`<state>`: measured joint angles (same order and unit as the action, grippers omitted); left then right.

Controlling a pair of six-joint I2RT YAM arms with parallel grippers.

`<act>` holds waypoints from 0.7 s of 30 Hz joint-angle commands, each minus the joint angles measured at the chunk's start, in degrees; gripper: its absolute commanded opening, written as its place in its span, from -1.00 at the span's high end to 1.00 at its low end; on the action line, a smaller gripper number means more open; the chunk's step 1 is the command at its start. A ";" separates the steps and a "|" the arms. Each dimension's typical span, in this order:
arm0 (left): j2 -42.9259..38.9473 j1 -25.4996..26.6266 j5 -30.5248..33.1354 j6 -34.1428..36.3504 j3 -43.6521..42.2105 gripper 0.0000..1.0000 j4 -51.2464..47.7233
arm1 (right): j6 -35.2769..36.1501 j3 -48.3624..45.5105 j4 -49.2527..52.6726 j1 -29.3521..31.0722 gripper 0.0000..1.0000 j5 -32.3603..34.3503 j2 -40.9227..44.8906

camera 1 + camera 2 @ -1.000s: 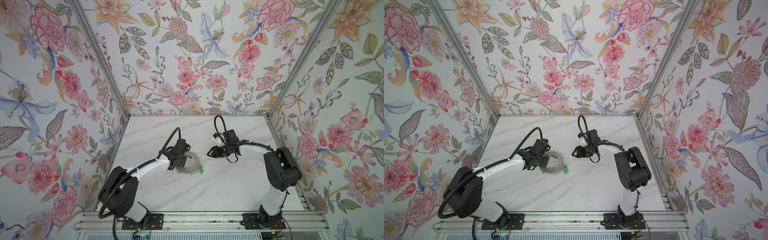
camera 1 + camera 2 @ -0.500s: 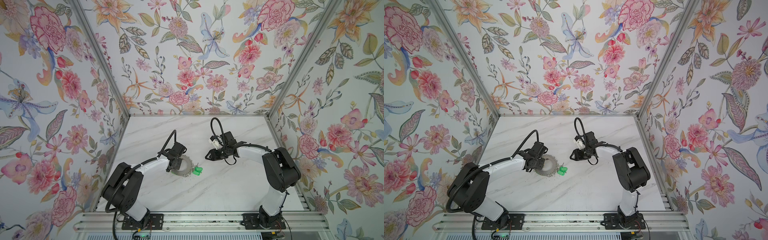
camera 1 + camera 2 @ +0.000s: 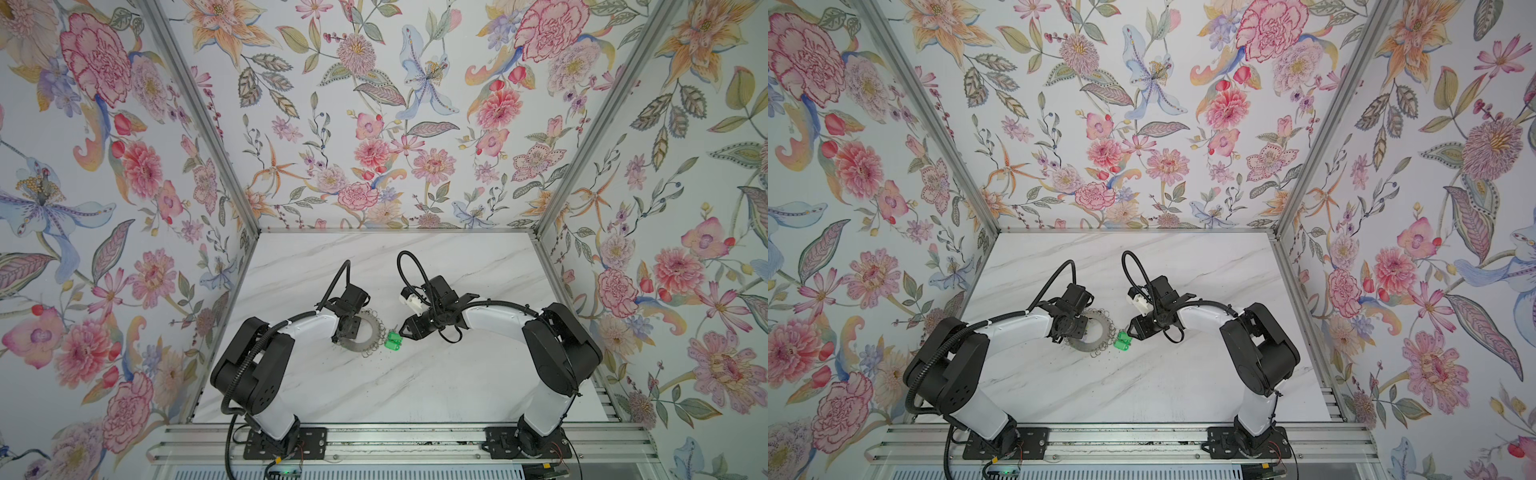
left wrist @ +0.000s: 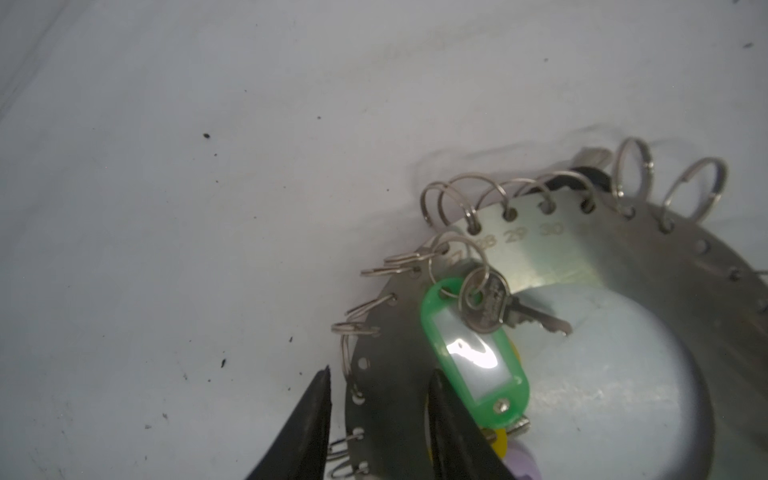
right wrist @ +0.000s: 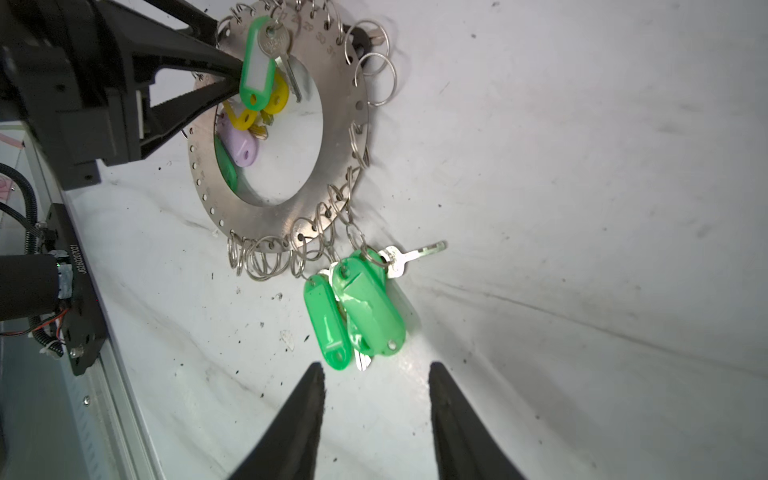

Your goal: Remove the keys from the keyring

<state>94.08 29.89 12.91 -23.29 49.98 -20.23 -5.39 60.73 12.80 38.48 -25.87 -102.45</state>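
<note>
**Keyring turned and released, right gripper down at the green tags**

On the white marbled desk [image 3: 415,374], the large flat grey metal keyring [image 3: 360,345] lay flat near the middle, a little toward the left edge. It had turned since a second before, so its bunch of small metal keys with green oblong plastic tags [image 5: 365,303] now faced the right arm. The left gripper [image 4: 380,374] had widened its jaws, which stood apart astride the ring's band and seemed no longer to pinch it. The right gripper [image 5: 376,365], jaws apart and empty, had come down to just beside that bunch. No key was off yet. I judged that a pull on the green tags came next, and that the ring would first need pinning again.
</note>
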 commanded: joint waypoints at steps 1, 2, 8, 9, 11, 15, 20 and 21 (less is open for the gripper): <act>-1.10 -0.37 1.81 0.61 -0.71 0.01 0.91 | 3.10 3.70 1.23 2.00 0.14 2.46 -1.96; -1.80 -0.41 1.94 0.58 -0.90 -0.03 1.04 | 3.40 4.77 2.31 2.28 0.14 2.55 -2.68; -7.59 -0.40 2.11 1.02 -2.97 -0.28 3.59 | 4.86 6.78 4.30 3.97 0.14 5.18 -5.73; -8.65 -0.36 2.37 1.06 -3.48 -0.29 4.22 | 5.11 7.53 5.27 3.97 0.14 5.85 -6.44; -10.52 -0.42 2.44 1.43 -4.70 -0.30 6.19 | 5.30 7.89 5.58 4.13 0.14 6.85 -7.20; -13.64 -0.27 2.28 2.49 -5.95 -0.32 8.26 | 5.86 9.16 7.09 5.47 0.14 8.68 -9.27; -16.19 -0.27 2.30 3.13 -7.92 -0.33 11.01 | 6.19 9.13 7.81 6.86 0.14 9.73 -9.72; -16.38 -0.27 2.43 3.16 -7.96 -0.33 10.91 | 6.29 9.34 8.18 6.82 0.14 10.21 -10.07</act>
<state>79.09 29.89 13.98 -21.39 43.09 -11.00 -0.60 69.12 17.91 44.75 -17.43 -110.93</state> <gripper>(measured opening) 0.662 0.432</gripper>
